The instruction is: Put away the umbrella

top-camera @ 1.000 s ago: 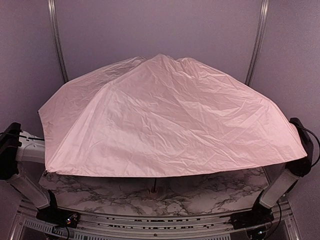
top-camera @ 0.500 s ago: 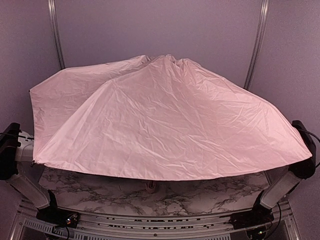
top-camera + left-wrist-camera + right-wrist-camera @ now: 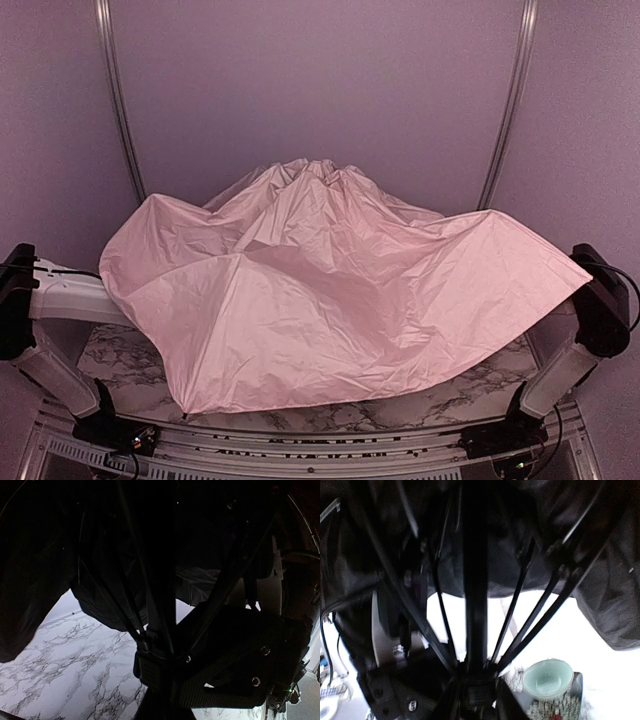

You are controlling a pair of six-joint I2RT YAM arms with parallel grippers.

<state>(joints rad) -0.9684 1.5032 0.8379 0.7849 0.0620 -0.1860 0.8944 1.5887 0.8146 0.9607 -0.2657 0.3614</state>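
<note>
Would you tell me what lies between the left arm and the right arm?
The umbrella, its pink canopy slumped over the table, in the top view.

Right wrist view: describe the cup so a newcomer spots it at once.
Find the black shaft of the umbrella up the middle, ribs fanning from its base. Lower right of that base stands a cup: pale green inside, white with dark markings outside, the only coloured thing among black parts.

The sagging umbrella (image 3: 330, 290) drapes most of the table (image 3: 430, 405), leaving only the near strip passable.
</note>
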